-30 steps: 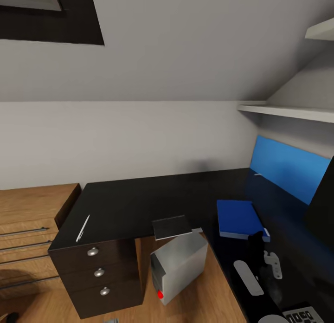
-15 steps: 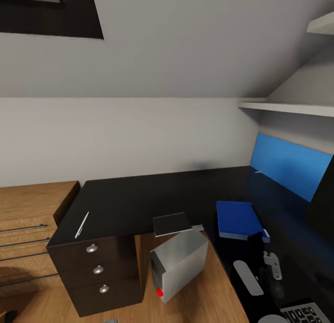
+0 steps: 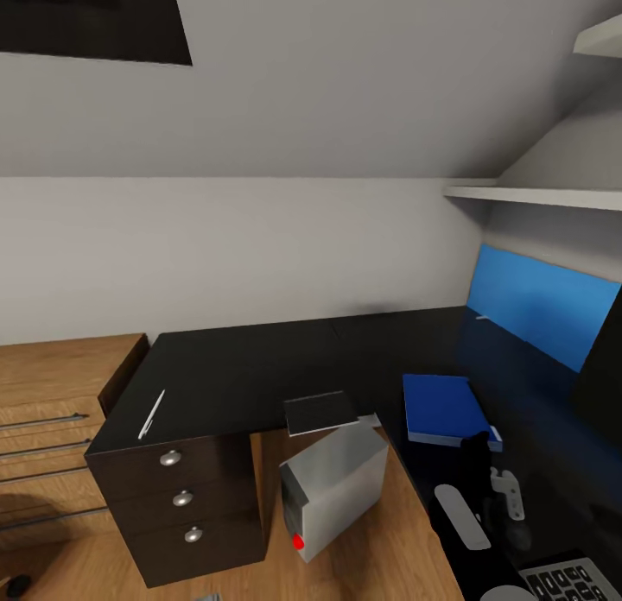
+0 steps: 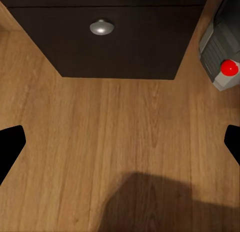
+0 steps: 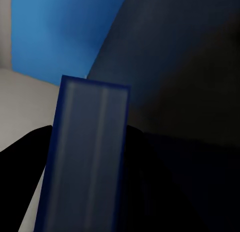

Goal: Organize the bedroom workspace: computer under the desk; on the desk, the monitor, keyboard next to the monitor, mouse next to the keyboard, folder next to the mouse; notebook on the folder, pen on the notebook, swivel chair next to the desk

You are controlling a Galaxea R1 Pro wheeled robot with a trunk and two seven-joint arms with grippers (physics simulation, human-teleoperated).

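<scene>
1. The folder is held in the air over the right wing of the desk, its near corner pinched by the right gripper.
2. Before the arm is lifted, the folder should be set down on the desk, released fully and the fingers drawn straight back, so that it is not dragged off the desk.
3. The notebook is seen overhanging the desk's front edge, above the computer. It is best gripped by that overhanging part, judging by how it lies.
4. The pen is found at the desk's left end and is judged the last thing to be fetched.
5. The left gripper is held spread wide above the floor, in front of the desk's drawers.
</scene>
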